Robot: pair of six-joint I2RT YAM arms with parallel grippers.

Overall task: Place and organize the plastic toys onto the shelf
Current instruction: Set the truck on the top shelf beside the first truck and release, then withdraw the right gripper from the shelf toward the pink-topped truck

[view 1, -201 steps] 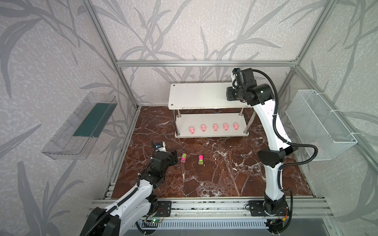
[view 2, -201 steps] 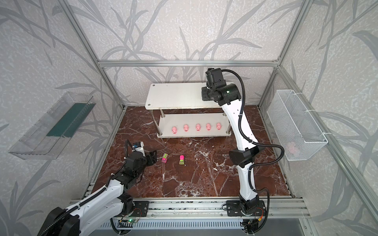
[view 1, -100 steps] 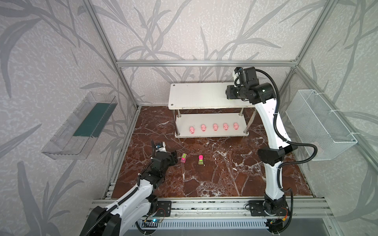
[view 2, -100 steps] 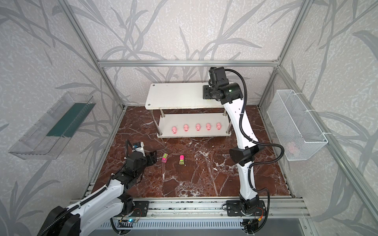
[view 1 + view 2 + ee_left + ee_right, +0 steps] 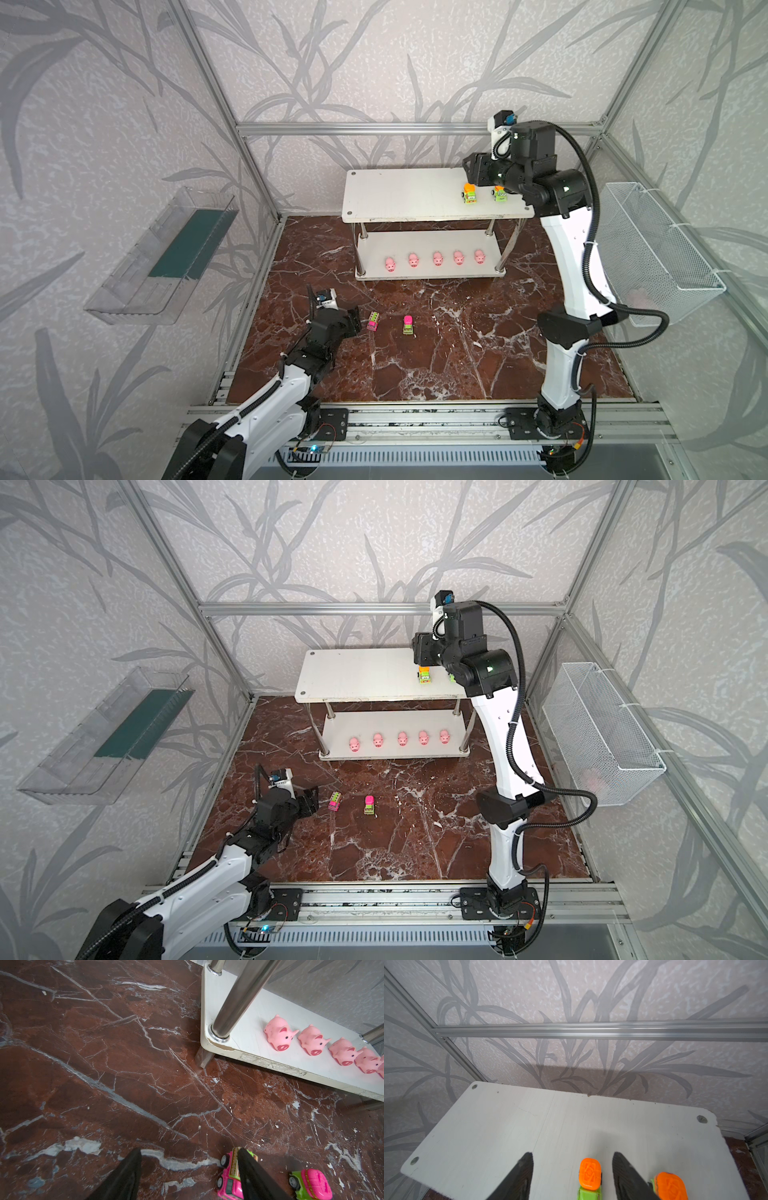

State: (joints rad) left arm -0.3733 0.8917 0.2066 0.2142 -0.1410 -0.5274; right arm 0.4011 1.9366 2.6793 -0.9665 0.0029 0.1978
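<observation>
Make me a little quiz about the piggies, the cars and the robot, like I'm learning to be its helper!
1. How many pink pigs stand on the lower board of the shelf?
2. True or false: the two pink-and-green cars are parked on the shelf's top board.
3. The right pincer is: A) shut on a pig; B) open, empty and raised above an orange-topped car; C) shut on nothing.
Key: 1) Five. 2) False; they sit on the marble table. 3) B.
</observation>
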